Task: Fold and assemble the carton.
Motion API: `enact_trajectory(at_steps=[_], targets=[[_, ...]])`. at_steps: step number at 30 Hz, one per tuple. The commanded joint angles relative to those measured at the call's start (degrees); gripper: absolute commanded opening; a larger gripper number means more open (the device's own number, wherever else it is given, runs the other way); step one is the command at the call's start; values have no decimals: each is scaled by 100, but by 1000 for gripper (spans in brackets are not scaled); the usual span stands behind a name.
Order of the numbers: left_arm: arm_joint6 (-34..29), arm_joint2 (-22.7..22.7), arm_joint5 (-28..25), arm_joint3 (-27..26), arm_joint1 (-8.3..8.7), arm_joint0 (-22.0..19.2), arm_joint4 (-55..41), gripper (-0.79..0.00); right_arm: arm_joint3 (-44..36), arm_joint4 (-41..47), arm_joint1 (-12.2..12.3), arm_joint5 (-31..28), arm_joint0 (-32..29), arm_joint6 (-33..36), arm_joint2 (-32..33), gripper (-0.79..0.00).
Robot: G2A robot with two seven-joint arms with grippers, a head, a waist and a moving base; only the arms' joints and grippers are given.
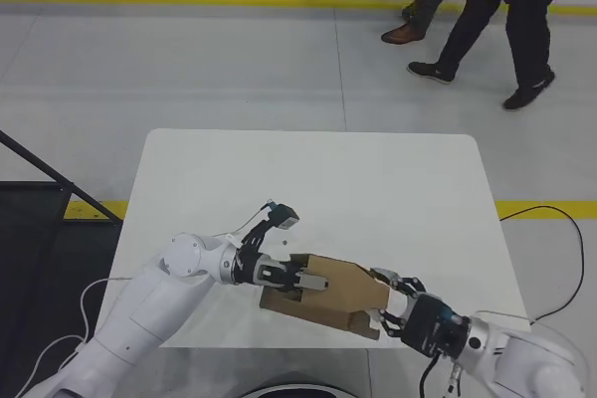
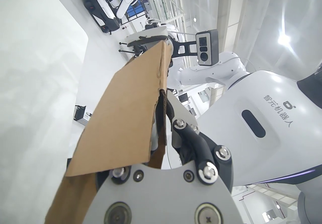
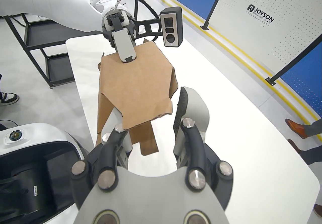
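Presently the carton [image 1: 333, 291] spans the gap between the two grippers, with its long axis running from one to the other. The left gripper [image 1: 306, 284] is clamped on the end farther from the right gripper, one finger flat on the top panel. The right gripper [image 3: 149, 101] meets the carton's other end with its jaws part open. One finger [image 3: 192, 106] stands free just beside the carton's folded edge, and the other is tucked under the loose panel. A flap [image 3: 148, 139] hangs unfolded below that panel, close to the tucked finger.

The right gripper looks the better placed to act, since the open end lies straight ahead of it and the left gripper braces the opposite end. Any push should run along the long axis.

Beyond both grippers the table [image 1: 378, 189] gives wide room. Its near edge lies close under the right gripper, so there is little room on that side.
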Motion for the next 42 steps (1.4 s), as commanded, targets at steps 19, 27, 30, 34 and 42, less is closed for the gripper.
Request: enact_trajectory(at_steps=[19, 27, 30, 34, 42], targets=[[-52, -19, 52, -29, -15, 4, 62, -785, 1, 245, 19, -87, 154, 325, -52, -332], [-70, -1, 70, -39, -18, 1, 123, -785, -46, 173, 24, -104, 74, 273, -15, -320], [-68, 1, 68, -31, -21, -3, 126, -785, -46, 169, 27, -129, 77, 307, -15, -342], [-49, -9, 49, -30, -23, -3, 129, -785, -52, 158, 37, -213, 65, 357, 10, -357], [-22, -21, 22, -41, -26, 4, 142, -785, -54, 172, 61, -451, 71, 541, 3, -382]])
